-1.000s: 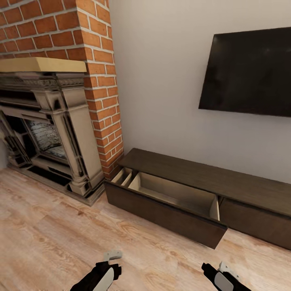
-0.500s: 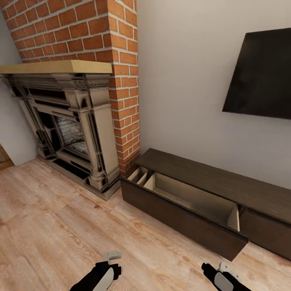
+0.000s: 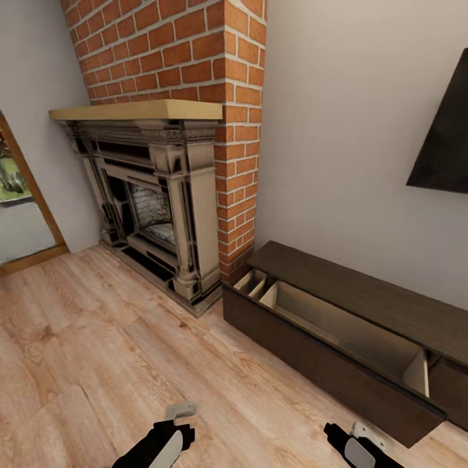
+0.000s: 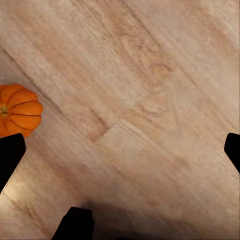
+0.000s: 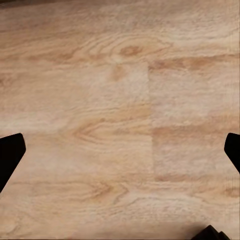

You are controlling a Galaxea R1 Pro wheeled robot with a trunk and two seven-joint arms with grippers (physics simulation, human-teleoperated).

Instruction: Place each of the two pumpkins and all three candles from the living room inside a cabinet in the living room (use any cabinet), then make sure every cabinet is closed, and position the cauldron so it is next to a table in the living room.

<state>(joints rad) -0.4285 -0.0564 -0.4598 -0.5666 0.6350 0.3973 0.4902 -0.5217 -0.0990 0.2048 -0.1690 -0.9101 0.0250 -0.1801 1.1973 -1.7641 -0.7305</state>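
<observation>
Pumpkin (image 4: 19,111) is sitting on the plank floor (image 3: 97,351), peeking in at the edge of the left wrist view, just off to one side of the left gripper (image 4: 120,150) rather than between its fingers. So the left arm looks like the nearer one, and my guess is it needs to shift sideways toward the pumpkin before anything can be grabbed. It's round and squat with no real long axis, ribbed orange skin, small pale stem spot.

Left fingers are spread wide with nothing between them. Same story for the right gripper (image 5: 120,150): spread wide over bare light wood with a strong grain.

Further out, from the head camera, the cabinet (image 3: 364,312) is a long, low, dark brown unit against the pale wall, and one drawer (image 3: 338,338) is pulled out showing a pale wood interior with dividers. Nothing visible inside it. Next to it stands the ornate fireplace (image 3: 162,208) under a red brick chimney (image 3: 195,58), with a black TV (image 3: 448,143) on the wall.
</observation>
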